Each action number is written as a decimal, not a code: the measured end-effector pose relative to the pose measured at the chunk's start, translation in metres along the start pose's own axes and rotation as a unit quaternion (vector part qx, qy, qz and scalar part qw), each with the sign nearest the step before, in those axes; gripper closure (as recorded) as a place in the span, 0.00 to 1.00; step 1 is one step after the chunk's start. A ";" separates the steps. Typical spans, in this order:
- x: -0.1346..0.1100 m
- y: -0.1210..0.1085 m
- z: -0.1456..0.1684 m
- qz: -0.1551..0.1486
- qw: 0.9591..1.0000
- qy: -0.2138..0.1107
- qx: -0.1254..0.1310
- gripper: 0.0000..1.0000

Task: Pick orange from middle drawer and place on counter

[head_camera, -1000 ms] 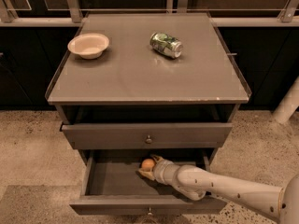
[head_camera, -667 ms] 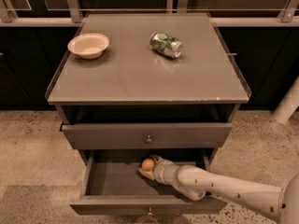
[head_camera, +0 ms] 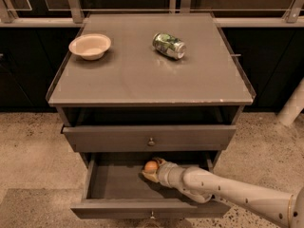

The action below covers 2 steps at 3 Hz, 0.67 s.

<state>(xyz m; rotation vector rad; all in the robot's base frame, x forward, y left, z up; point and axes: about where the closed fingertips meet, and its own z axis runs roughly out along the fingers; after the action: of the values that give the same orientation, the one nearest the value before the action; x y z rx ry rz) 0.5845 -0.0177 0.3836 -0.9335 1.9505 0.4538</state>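
The orange [head_camera: 151, 166] sits inside the open middle drawer [head_camera: 114, 182], near its back and middle. My gripper [head_camera: 152, 170] reaches into the drawer from the right on a long pale arm, and its fingers are around the orange. The orange looks held just above the drawer floor. The counter [head_camera: 142, 75] is the flat grey-brown top above.
A cream bowl [head_camera: 90, 46] stands on the counter at the back left. A green-and-silver can [head_camera: 169, 45] lies on its side at the back middle. The upper knobbed drawer [head_camera: 150, 137] is pulled out a little above the gripper. A speckled floor surrounds the cabinet.
The gripper and the orange have stayed in almost the same place in the drawer; no clear movement shows.
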 end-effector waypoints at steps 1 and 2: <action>-0.011 -0.003 -0.040 0.010 1.000 -0.015 -0.025 1.00; -0.007 -0.027 -0.107 0.011 0.999 -0.013 -0.036 1.00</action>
<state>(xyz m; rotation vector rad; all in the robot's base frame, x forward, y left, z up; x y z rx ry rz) 0.5467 -0.0994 0.4472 -0.9477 1.9328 0.5510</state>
